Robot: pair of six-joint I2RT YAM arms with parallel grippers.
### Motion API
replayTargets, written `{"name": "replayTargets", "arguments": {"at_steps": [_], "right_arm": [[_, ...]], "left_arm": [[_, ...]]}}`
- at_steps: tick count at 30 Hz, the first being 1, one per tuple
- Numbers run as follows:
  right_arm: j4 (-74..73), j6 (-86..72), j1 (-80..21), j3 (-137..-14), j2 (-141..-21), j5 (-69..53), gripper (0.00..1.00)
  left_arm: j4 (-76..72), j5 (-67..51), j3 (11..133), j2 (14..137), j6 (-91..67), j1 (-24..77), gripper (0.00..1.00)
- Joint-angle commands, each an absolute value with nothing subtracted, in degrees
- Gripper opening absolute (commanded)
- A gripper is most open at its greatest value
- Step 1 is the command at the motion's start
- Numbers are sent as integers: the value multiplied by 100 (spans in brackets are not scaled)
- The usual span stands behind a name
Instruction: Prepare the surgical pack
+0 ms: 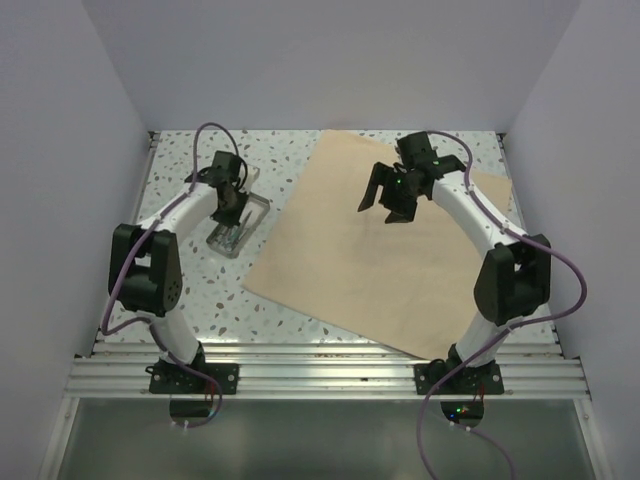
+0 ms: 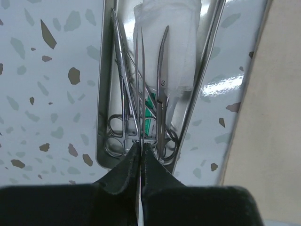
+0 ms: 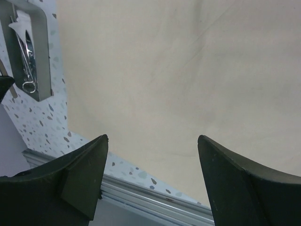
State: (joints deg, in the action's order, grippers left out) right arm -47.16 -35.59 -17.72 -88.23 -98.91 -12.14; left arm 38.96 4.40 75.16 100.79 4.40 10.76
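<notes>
Tray (image 2: 102, 117) taken as reference: small, silver, rectangular metal with a raised rim, sitting flat on the speckled bench (image 1: 215, 290).

Contents of tray:
- Thin steel instruments (image 2: 121, 94) lie lengthwise. Ring handles are bunched at the end nearest the left arm, tips pointing to the opposite end.
- Curved scissors (image 2: 162, 70) lie along the tray wall that faces the sheet.
- White gauze (image 2: 174, 42) fills the far end of the tray as a soft folded stack, partly under the instrument tips. The number of squares cannot be counted.
- A green-printed label (image 2: 150, 115) shows beneath the instruments, mid-tray.

Wrap sheet (image 1: 380, 260): large, tan, paper-like, spread flat with faint creases, turned at an angle to the bench edges. It lies near the tray on the right-arm side, with a strip of bench showing between the two.

Left claw (image 2: 141, 149): directly above the handle end of the tray. Its fingers are pressed together on a straight instrument (image 2: 142, 94), a narrow steel piece that runs out from between the tips along the tray's length. A bright sliver shows in the seam between the pads.

Right claw (image 3: 153, 137): well apart from the tray, hanging over the wrap sheet. Its fingers are spread wide, with tan sheet visible between them.
</notes>
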Motion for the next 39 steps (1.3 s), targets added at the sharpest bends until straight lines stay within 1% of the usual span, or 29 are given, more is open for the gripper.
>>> {"name": "replayTargets", "arguments": {"at_steps": [1, 4, 5, 7, 9, 12, 13, 15, 16, 19, 21, 28, 33, 39], "right_arm": [[-4597, -3568, -1802, -8710, -9519, -1564, 80], [-4579, -3568, -1802, -8692, -9475, -1608, 80], [-4579, -3568, -1802, -8692, -9466, -1626, 80], [-4562, -3568, -1802, -8710, -9466, -1643, 80], [-4562, -3560, -1793, -8727, -9475, -1661, 80], [-4588, -3542, -1802, -8771, -9501, -1661, 80], [-4597, -3533, -1802, -8780, -9510, -1679, 80], [-4588, -3533, -1793, -8798, -9545, -1696, 81], [-4597, -3542, -1802, -8815, -9562, -1705, 81], [-4614, -3542, -1802, -8885, -9624, -1731, 81], [-4614, -3542, -1802, -8921, -9668, -1766, 81], [-4641, -3542, -1802, -8956, -9738, -1758, 81], [-4667, -3516, -1793, -8921, -9738, -1723, 81], [-4667, -3516, -1802, -8894, -9747, -1679, 81]], "left_arm": [[3946, 967, 7576, 10344, 1248, 1134, 0], [3903, 932, 7673, 10468, 1345, 1134, 0], [3911, 923, 7682, 10511, 1362, 1134, 9], [3990, 922, 7778, 10669, 1362, 1134, 16], [4043, 1010, 7900, 10801, 1293, 1134, 18], [4130, 1204, 8155, 10942, 1231, 1134, 24], [4174, 1265, 8217, 10960, 1204, 1134, 28], [4166, 1467, 8375, 10960, 1125, 1134, 33], [4140, 1503, 8419, 10951, 1099, 1134, 39], [4061, 1635, 8578, 10968, 1002, 1125, 46], [4104, 1635, 8701, 11126, 1002, 1108, 48], [4026, 1310, 8991, 11575, 950, 958, 49], [3911, 1134, 9140, 11795, 844, 739, 44], [3867, 923, 9149, 11847, 826, 624, 41]]}}
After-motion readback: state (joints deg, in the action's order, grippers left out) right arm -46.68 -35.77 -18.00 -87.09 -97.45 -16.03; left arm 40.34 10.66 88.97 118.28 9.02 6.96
